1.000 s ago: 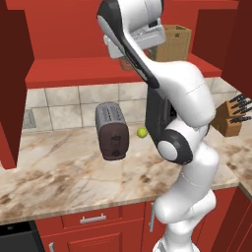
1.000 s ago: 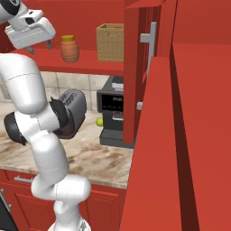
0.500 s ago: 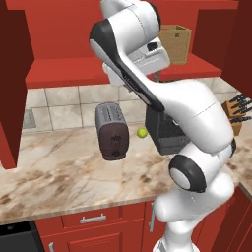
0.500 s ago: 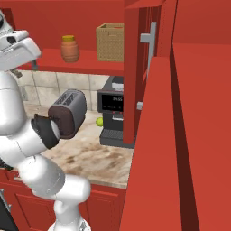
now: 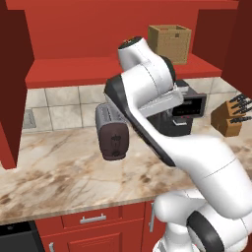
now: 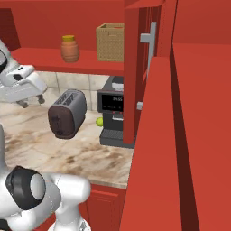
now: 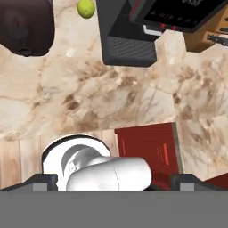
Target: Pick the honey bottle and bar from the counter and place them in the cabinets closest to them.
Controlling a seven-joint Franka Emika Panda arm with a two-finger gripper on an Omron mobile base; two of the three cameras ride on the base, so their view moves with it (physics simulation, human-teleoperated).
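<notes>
The honey bottle (image 6: 69,48) stands upright on the flat red shelf of the cabinets (image 6: 54,61), near the shelf's middle, with a woven basket (image 6: 110,42) just beside it on the right; in the left base view the same basket (image 5: 170,43) sits near the shelf's right end, and the bottle there is hidden behind the arm. The bar cannot be made out in any view. Below, on the counter (image 5: 54,167), a dark toaster (image 5: 112,131) sits toward the back, near the tiled wall, and a black coffee machine (image 6: 113,112) stands to its right — a small green lime (image 6: 99,121) lies on the counter between them, close against the machine. A wooden knife block (image 5: 231,116) sits at the counter's far right. The gripper (image 6: 31,101) shows at the left edge of the right base view, raised above the counter and well apart from the bottle; its fingers are too small there to tell whether they are spread or pressed together. The hand view looks straight down on the counter (image 7: 93,98), the lime (image 7: 86,8), the toaster (image 7: 26,27) and the coffee machine (image 7: 133,33).
</notes>
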